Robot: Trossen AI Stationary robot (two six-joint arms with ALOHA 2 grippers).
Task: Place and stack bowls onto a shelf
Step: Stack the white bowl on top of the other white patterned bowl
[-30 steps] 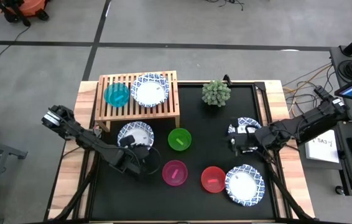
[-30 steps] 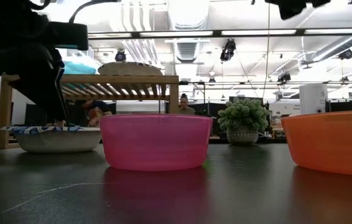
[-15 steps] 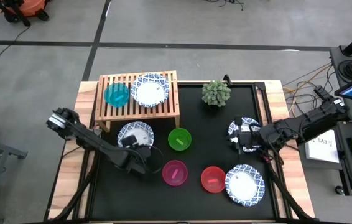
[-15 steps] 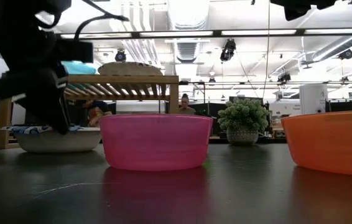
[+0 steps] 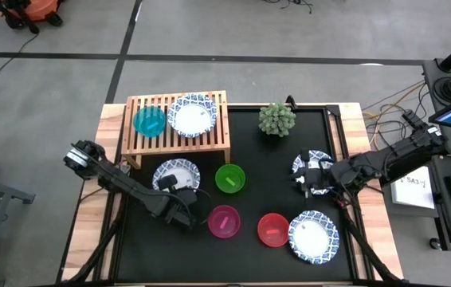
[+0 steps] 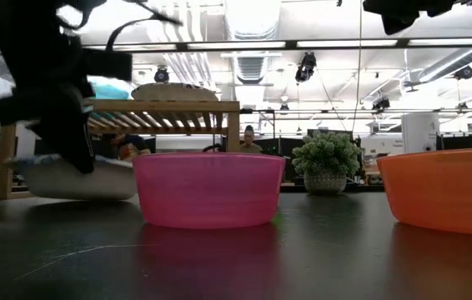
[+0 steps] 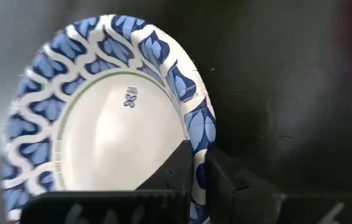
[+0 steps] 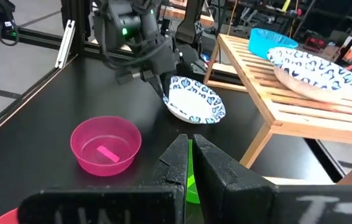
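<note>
In front of the low light-wood slatted shelf (image 5: 177, 121), the left gripper (image 5: 179, 194) pinches the rim of a shallow white bowl with a blue patterned rim (image 5: 175, 174), tilted off the black tabletop (image 5: 281, 187). On the shelf sit a small teal plastic bowl (image 5: 149, 121) and another blue-rimmed white bowl (image 5: 192, 115). Right of the shelf, the right gripper (image 5: 305, 180) hangs, jaws pressed together.

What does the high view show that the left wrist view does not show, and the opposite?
Only the high view shows the wooden shelf with a teal bowl and a patterned bowl on it, the green bowl, pink bowl, red bowl, the plant, and the right gripper over the table's right side. Only the left wrist view shows the small mark printed inside the bowl. Both show the left gripper clamped on the rim of a white bowl with a blue rim.
</note>
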